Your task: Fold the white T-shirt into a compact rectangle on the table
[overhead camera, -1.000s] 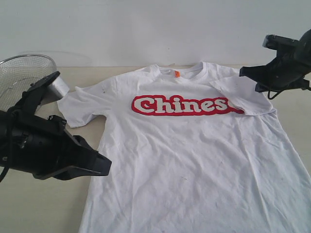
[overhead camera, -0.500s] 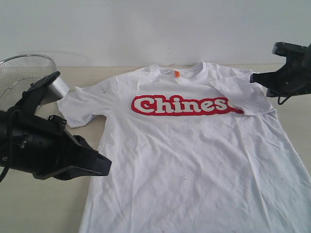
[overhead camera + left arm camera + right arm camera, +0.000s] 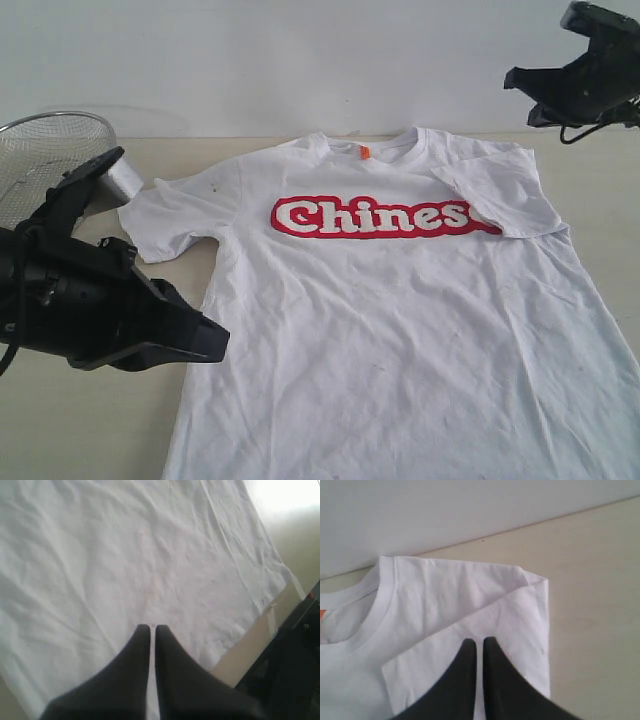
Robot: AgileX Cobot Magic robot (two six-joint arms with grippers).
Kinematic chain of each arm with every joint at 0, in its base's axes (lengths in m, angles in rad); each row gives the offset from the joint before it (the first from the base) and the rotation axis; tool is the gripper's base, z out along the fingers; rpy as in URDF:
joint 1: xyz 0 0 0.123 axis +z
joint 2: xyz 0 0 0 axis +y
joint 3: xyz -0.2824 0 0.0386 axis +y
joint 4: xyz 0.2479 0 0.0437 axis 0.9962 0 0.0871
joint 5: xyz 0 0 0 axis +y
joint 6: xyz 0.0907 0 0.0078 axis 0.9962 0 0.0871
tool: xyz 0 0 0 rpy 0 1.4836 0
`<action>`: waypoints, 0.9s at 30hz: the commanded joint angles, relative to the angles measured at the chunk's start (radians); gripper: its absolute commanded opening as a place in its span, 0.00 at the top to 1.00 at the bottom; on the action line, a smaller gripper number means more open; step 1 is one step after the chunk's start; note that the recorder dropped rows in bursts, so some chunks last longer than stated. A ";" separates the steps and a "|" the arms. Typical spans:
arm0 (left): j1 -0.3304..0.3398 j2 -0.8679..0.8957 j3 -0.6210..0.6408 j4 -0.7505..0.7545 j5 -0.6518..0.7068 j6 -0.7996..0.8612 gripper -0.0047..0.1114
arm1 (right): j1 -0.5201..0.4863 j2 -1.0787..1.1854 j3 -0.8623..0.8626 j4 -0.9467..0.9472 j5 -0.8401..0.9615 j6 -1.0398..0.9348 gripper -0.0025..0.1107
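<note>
Finds the right gripper [image 3: 479, 641] with jaws pressed together and nothing between them. Records it higher and further back toward the wall than a second ago, against an earlier position just beside the folded sleeve [image 3: 497, 195]; now well clear of the cloth. Finds that sleeve turned inward over the chest, covering the end of the red-outlined lettering [image 3: 380, 217] (only "Chines" readable). Takes this as the fold on that side finished and let go.

Finds the left gripper [image 3: 150, 628] likewise closed tip to tip and empty, hovering over the lower left part of the white T-shirt [image 3: 400, 340], unmoved over the same second. Can confirm from the exterior view that it is well above the cloth, not touching.

Locates the shirt lying face up and mostly flat on the table [image 3: 90, 430], collar and orange neck tag [image 3: 365, 152] toward the wall, hem running out of the exterior view at the bottom. Notes the flat sleeve [image 3: 170, 220] on the other side spread open, pointing toward the wire-mesh basket [image 3: 45, 150] at the far left.

Judges the task at an early stage: one sleeve in, the other not yet, body folds not begun. Expects the flat sleeve to need folding too, calling for an opened claw at its edge. Flags light creasing across the body as a risk to a neat rectangle.
</note>
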 commanded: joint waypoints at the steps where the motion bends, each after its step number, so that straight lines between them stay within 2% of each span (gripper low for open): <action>1: -0.005 -0.005 0.004 -0.008 0.001 0.008 0.92 | 0.000 0.092 -0.088 0.031 0.067 -0.015 0.98; 9: -0.005 -0.005 0.004 -0.008 0.001 0.008 0.92 | 0.000 0.197 -0.183 0.000 0.094 -0.017 0.98; 27: -0.005 -0.005 0.004 -0.008 0.001 0.008 0.92 | -0.016 0.306 -0.234 -0.160 0.042 0.025 0.98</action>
